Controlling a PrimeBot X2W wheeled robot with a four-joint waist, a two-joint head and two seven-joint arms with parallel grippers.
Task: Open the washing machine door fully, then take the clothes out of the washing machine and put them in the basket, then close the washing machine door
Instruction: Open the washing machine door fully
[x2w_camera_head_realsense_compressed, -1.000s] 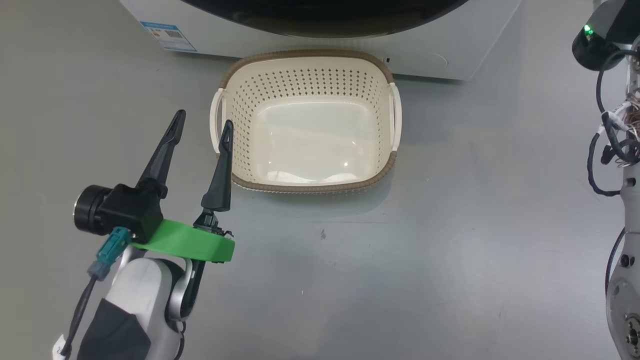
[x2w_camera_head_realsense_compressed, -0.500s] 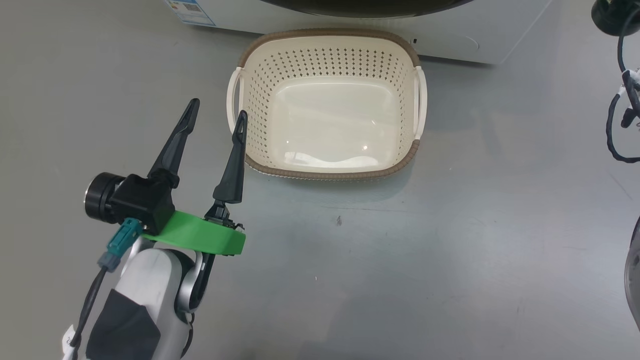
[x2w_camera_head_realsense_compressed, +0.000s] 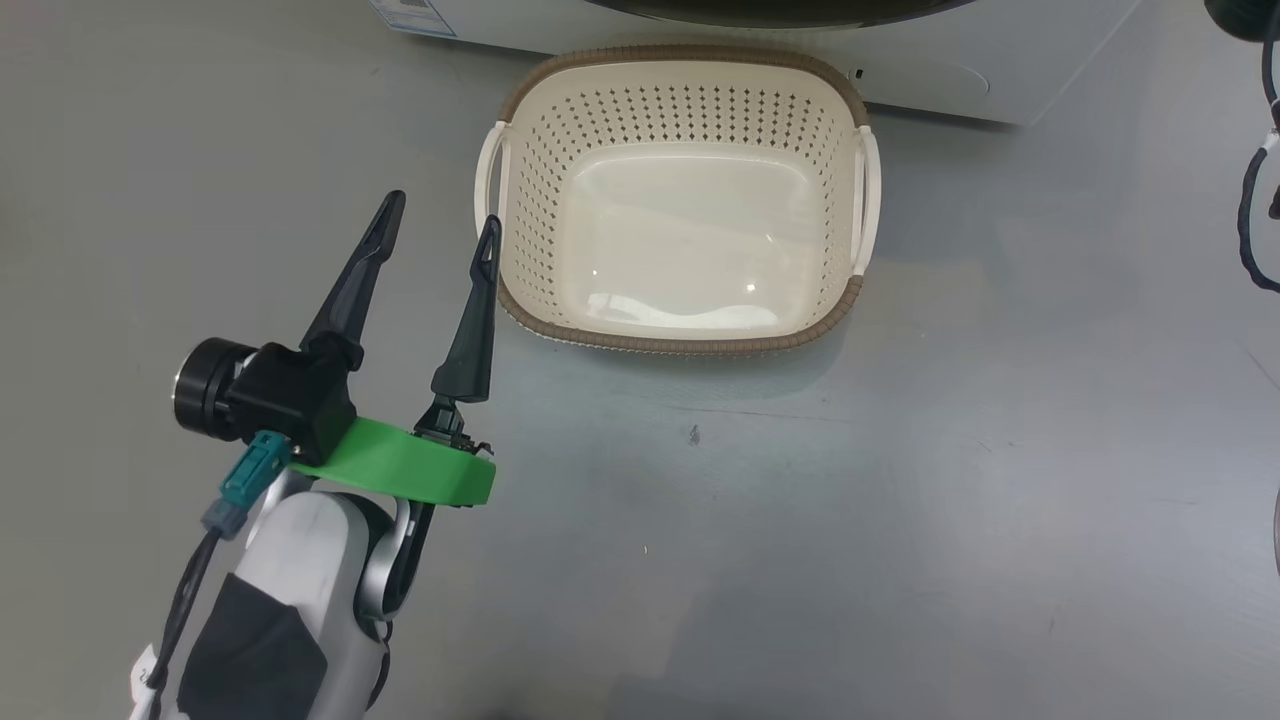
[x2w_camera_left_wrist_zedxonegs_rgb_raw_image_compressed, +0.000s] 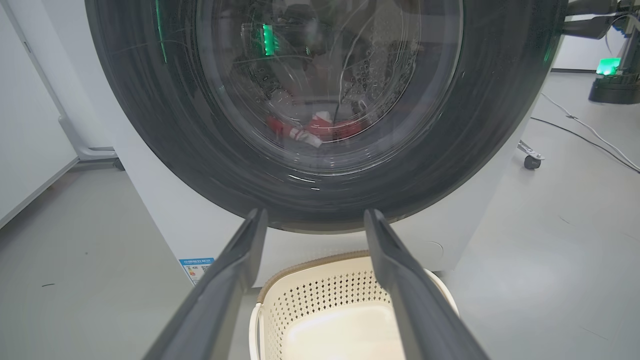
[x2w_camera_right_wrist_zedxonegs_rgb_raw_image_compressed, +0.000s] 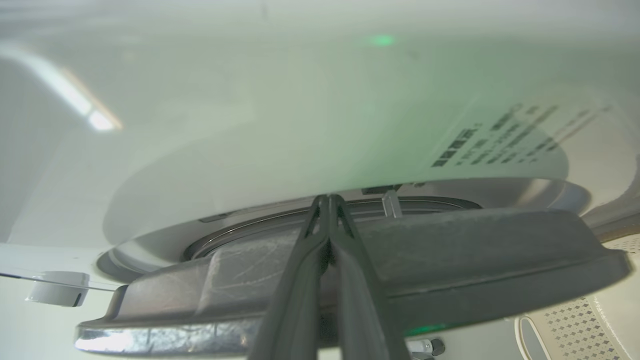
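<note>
One step underway, opening the door (x2w_camera_left_wrist_zedxonegs_rgb_raw_image_compressed: 325, 100): right hand (x2w_camera_right_wrist_zedxonegs_rgb_raw_image_compressed: 327, 199), pressed together, tips at its rim; left hand (x2w_camera_head_realsense_compressed: 442, 210), spread, faces it. Next, swing it wide.

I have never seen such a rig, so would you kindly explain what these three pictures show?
This is a wheeled robot with two arms, each ending in a two-fingered gripper. The head camera looks down at the grey floor, where a cream perforated plastic basket with a brown rim stands empty before the big white front-loading washing machine. The left gripper hangs open beside the basket, holding nothing. Its wrist camera looks along those fingers at the round black-framed glass door; bright red clothes with white trim lie inside the drum. The right wrist camera shows the right gripper, fingers pressed shut, holding nothing, at the door's edge.
</note>
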